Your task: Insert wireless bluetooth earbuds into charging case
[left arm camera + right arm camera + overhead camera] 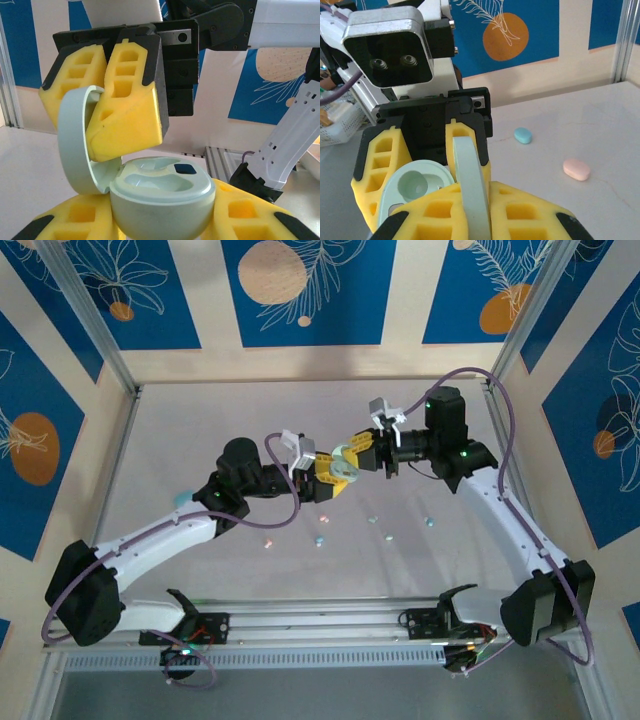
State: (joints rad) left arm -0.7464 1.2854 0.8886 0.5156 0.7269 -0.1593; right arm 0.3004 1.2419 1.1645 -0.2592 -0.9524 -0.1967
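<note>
Above the pale desk (200, 420), both arms meet mid-air. The left end effector (322, 483) clamps the mint charging case (160, 197) by its base, with the cavity facing up. The right end effector (360, 452) is closed on the lid (470, 185), which is hinged open and stands upright. The earbuds (320, 539) lie scattered on the desk below the case, too small to tell which way they point.

No text, number or brand mark can be read on the mint charging case (162, 202) or the blue patterned wall panels (300, 290); finer print, if any, seems too small to make out.
</note>
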